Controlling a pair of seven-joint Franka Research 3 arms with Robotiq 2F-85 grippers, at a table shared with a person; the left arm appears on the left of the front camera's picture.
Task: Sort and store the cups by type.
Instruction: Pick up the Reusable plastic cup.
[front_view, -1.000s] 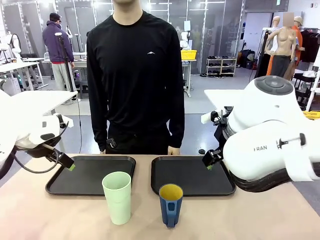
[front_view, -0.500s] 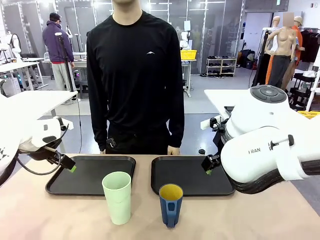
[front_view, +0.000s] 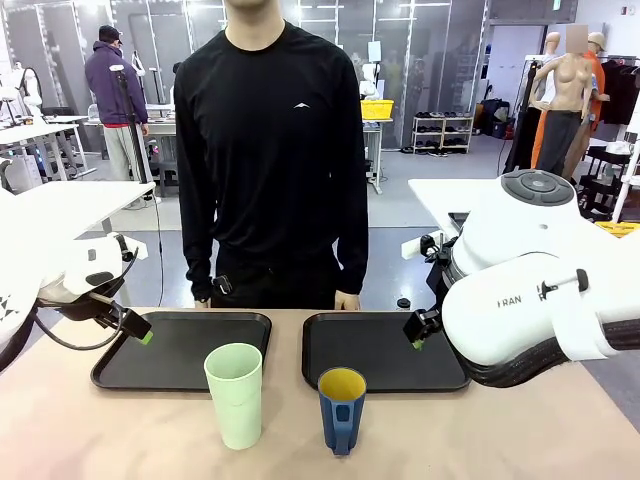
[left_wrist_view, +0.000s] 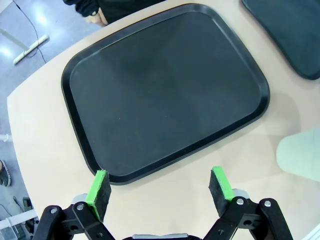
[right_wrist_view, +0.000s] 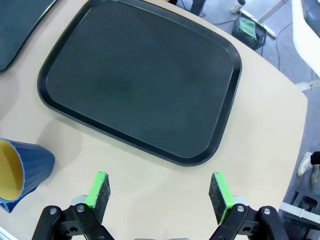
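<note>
The left pincer gapes over the surface; a black tray lies just ahead, the mint-green tumbler off right.

The tall pale mint-green plastic tumbler is cut off by the left wrist view's right edge, with only one side showing. The short dark blue cup with yellow inside is clipped by the right wrist view's left edge. In the front view, the white right arm hides the right corner of the right-hand black rectangular tray.
</note>
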